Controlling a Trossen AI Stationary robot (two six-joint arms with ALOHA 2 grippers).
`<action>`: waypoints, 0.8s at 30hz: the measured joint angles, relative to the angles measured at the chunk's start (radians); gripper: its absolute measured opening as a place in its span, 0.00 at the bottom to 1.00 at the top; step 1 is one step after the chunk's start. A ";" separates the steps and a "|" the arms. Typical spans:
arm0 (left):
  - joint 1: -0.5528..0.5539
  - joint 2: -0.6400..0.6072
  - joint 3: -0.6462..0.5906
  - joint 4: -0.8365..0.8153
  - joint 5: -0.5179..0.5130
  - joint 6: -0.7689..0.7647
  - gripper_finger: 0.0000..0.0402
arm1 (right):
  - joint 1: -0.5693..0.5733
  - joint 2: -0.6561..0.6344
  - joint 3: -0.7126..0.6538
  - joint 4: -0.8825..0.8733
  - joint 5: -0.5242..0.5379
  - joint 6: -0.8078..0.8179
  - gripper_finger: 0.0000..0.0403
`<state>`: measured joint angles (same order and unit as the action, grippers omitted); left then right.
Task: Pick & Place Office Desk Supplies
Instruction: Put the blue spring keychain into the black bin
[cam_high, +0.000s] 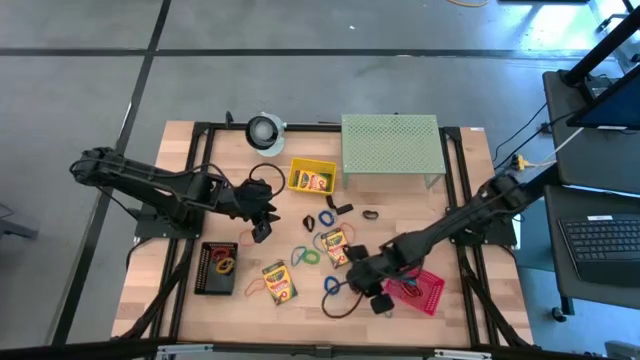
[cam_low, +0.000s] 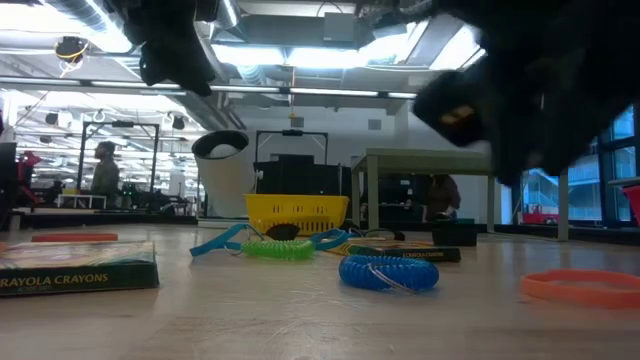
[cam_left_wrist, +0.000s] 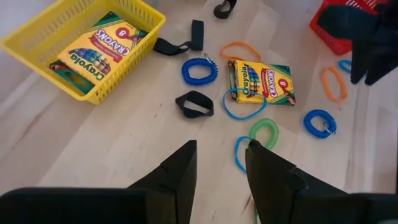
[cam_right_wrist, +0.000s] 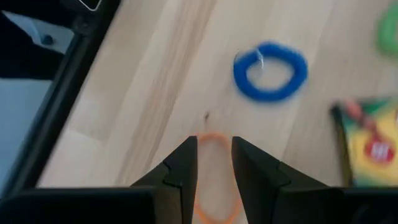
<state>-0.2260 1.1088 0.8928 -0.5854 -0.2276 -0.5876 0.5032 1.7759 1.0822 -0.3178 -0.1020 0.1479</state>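
**Both arms are hanging over the scattered desk supplies**

The left gripper (cam_high: 262, 228) is sitting left of centre in the high view, above bare wood, and its fingers (cam_left_wrist: 180, 171) are standing apart with nothing between them. The right gripper (cam_high: 375, 296) is hovering at the lower middle-right of that view, beside the red basket (cam_high: 425, 292). In the right wrist view its fingers (cam_right_wrist: 184, 163) are showing a narrow gap, with an orange band (cam_right_wrist: 214, 180) lying on the table in line with that gap; whether they are touching or gripping it I cannot tell.

The supplies are lying spread across the middle of the table (cam_high: 450, 225). A crayon box (cam_high: 314, 180) is resting inside the yellow basket (cam_high: 311, 176) at upper centre, just left of the pale green stand (cam_high: 390, 147). A second crayon box (cam_high: 336, 246) is lying at centre with a blue band looped over it, and a third (cam_high: 279, 281) is sitting lower left of it. A blue coil band (cam_high: 333, 285) is lying just left of the right gripper, and a green band (cam_high: 310, 256) is lying between the two loose boxes. Black clips (cam_high: 343, 208) are dotting the area below the stand. A black tray (cam_high: 217, 268) at lower left is holding red and yellow loops
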 joint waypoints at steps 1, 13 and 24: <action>0.000 0.000 0.000 0.000 -0.001 0.000 0.32 | 0.000 0.017 0.022 0.003 0.004 -0.046 0.25; 0.000 0.004 0.000 0.001 -0.006 -0.013 0.32 | -0.031 0.208 0.229 -0.095 -0.032 -0.376 0.25; -0.001 0.004 0.000 0.002 0.010 -0.055 0.32 | -0.075 0.232 0.235 -0.103 -0.018 -0.415 0.25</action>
<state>-0.2272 1.1126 0.8928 -0.5835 -0.2180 -0.6430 0.4278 2.0075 1.3169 -0.4204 -0.1204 -0.2672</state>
